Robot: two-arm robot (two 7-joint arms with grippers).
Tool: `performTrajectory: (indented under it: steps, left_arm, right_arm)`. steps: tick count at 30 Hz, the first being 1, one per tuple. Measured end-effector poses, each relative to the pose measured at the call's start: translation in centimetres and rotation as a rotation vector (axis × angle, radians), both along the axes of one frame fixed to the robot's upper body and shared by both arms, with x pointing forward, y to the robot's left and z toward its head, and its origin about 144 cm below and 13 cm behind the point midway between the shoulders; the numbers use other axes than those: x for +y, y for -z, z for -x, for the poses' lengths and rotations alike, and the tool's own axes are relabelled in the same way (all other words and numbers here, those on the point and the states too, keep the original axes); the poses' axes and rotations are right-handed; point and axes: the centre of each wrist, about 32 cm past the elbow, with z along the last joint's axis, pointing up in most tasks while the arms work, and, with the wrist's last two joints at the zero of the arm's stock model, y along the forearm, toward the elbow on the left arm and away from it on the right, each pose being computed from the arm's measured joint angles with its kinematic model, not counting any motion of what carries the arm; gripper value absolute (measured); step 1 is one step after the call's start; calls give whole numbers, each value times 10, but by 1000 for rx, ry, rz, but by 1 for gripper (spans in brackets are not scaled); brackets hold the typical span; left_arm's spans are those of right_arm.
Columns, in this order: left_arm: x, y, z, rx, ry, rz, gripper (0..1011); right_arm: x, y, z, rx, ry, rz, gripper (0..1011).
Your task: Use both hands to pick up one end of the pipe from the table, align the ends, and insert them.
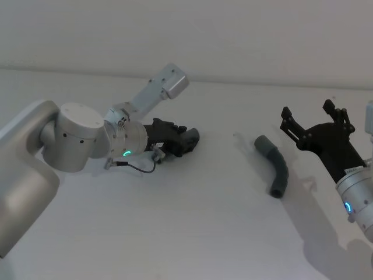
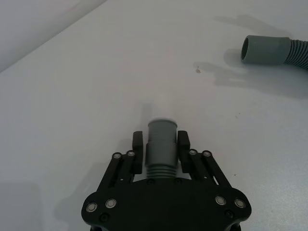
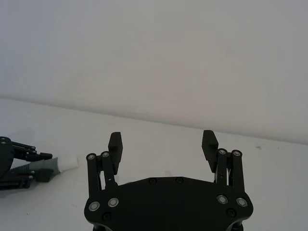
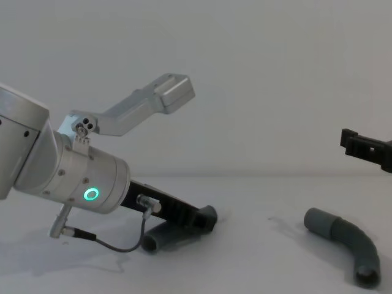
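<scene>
My left gripper (image 2: 161,144) is low over the table (image 1: 192,221), shut on the grey collar of one pipe piece (image 2: 160,139). Its narrower white tip (image 2: 161,103) sticks out ahead of the fingers. In the chest view the ribbed tail of this pipe piece (image 4: 160,239) trails under the left gripper (image 4: 207,217). The other pipe piece (image 1: 275,164) lies curved on the table at the right, its wide grey socket (image 2: 262,48) facing the left gripper (image 1: 189,139). My right gripper (image 1: 307,111) hovers open just right of it, holding nothing.
The white table meets a pale wall (image 1: 233,35) close behind both grippers. The left arm's silver wrist (image 1: 125,143) and its cable (image 1: 143,168) lie low over the table at the left.
</scene>
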Motion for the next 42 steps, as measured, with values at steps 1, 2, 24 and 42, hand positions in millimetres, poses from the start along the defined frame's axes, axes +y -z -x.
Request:
performTrajectory:
  steps: [1,2,24,42]
  left_arm:
    - [0,0,0,0,0,0,413]
    - [0,0,0,0,0,0,394]
    - [0,0,0,2,1,1,359]
    - [0,0,0,2,1,1,359]
  right_arm:
    - [0,0,0,0,0,0,1003]
    - [0,0,0,0,0,0,1003]
    - [-1,0,2,13,-7,9,1003]
    - [-6,-5,25,193,-78,143,1003]
